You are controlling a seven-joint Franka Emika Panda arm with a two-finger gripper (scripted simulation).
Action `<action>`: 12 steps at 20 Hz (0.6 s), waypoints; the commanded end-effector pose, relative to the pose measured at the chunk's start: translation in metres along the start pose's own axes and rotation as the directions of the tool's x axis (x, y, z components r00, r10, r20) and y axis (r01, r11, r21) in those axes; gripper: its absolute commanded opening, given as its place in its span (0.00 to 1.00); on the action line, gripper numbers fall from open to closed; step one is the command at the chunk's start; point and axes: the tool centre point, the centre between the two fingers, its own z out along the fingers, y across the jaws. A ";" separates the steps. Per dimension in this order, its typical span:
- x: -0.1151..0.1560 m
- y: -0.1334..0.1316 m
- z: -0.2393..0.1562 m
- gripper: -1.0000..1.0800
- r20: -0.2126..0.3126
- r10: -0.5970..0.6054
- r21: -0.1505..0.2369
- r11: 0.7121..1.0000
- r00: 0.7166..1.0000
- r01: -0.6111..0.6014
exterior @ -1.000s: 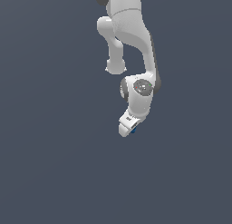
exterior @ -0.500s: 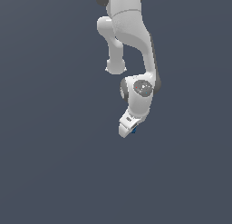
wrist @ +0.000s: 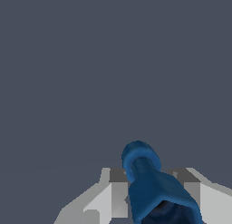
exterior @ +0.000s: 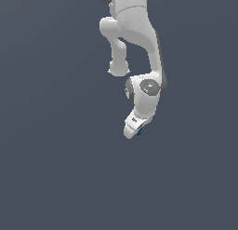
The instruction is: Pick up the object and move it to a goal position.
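**Blue piece clamped between the fingers**

Dark-blue and slim, the object (wrist: 152, 187) sat between the two grey fingers (wrist: 113, 193), its long axis running out past their tips and ending in a lighter blue rounded rim. Its near end flared wider and hollow. The gripper (exterior: 134, 130) was closed on it, hanging below the white arm (exterior: 139, 43) over the plain grey ground (exterior: 56, 168); only a blue speck showed in the exterior view.

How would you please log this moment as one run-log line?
phase: carry | gripper: shut on blue object | surroundings: plain grey
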 end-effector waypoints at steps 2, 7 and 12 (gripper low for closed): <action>0.004 -0.015 -0.013 0.00 -0.001 -0.001 -0.001 1.000 1.000 0.001; 0.013 -0.049 -0.042 0.00 0.000 -0.001 -0.001 1.000 1.000 0.001; 0.025 -0.089 -0.076 0.00 0.000 -0.002 -0.002 1.000 1.000 0.002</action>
